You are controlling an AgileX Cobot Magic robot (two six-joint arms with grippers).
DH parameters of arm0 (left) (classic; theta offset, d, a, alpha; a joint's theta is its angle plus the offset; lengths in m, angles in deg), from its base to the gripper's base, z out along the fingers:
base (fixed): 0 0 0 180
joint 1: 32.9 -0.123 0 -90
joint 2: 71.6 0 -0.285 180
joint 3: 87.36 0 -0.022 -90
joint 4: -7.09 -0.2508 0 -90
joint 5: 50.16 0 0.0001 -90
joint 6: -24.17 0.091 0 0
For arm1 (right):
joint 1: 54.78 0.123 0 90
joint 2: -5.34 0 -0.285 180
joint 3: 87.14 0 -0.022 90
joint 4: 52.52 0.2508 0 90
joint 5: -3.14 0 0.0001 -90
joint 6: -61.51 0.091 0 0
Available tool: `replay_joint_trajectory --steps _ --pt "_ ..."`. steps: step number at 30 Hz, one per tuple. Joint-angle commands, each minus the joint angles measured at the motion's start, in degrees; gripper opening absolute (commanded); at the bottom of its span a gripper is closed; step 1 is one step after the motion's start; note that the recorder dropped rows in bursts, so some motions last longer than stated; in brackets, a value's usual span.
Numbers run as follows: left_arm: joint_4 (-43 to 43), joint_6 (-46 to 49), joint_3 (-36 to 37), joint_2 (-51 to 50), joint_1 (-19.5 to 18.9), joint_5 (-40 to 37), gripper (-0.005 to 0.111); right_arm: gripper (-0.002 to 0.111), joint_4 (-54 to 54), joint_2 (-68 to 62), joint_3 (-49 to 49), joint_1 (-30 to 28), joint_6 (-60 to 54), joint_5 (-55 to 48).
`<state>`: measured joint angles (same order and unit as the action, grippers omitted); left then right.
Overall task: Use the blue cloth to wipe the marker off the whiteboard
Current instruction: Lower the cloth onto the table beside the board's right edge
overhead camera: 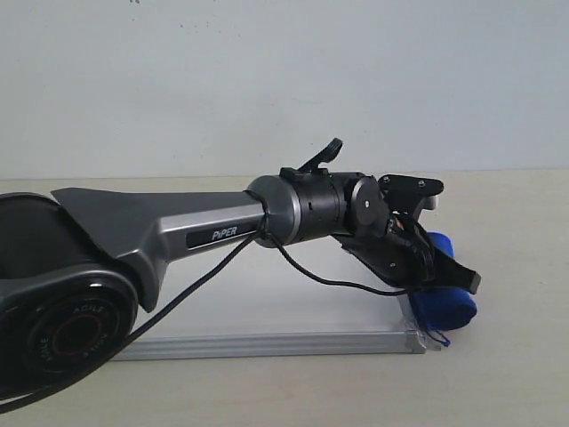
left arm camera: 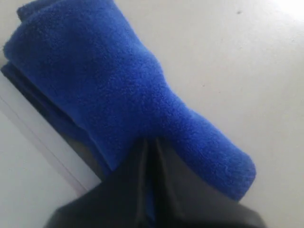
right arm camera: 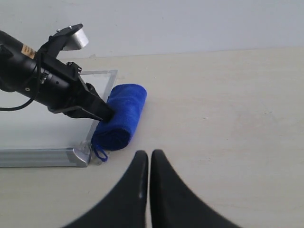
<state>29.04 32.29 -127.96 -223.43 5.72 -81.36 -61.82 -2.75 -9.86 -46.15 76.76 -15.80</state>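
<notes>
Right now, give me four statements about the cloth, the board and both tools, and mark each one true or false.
1. The left tool is shut on the blue cloth. True.
2. The right tool is gripping the blue cloth. False: its jaws are closed on nothing and it hangs over the bare table, apart from the cloth.
3. The blue cloth lies in the middle of the whiteboard. False: it lies along the board's edge, next to a corner.
4. The cloth is rolled up, with a small loop at one end. True.
</notes>
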Motion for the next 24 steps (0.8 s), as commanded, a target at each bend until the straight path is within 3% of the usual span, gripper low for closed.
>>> replay_joint_trajectory --steps 1,13,24 --pt "-5.3 -3.6 -0.2 -0.1 -0.6 -3.1 0.004 0.001 0.0 0.3 -0.1 -0.1 -0.3 0.3" --pt "-5.0 -6.4 -0.2 2.6 -0.8 -2.5 0.004 0.001 0.0 0.3 -0.1 -0.1 -0.2 0.3" --pt "0.1 -2.5 -0.2 3.3 -0.1 5.9 0.004 0.001 0.0 0.3 -0.1 -0.1 -0.1 0.3"
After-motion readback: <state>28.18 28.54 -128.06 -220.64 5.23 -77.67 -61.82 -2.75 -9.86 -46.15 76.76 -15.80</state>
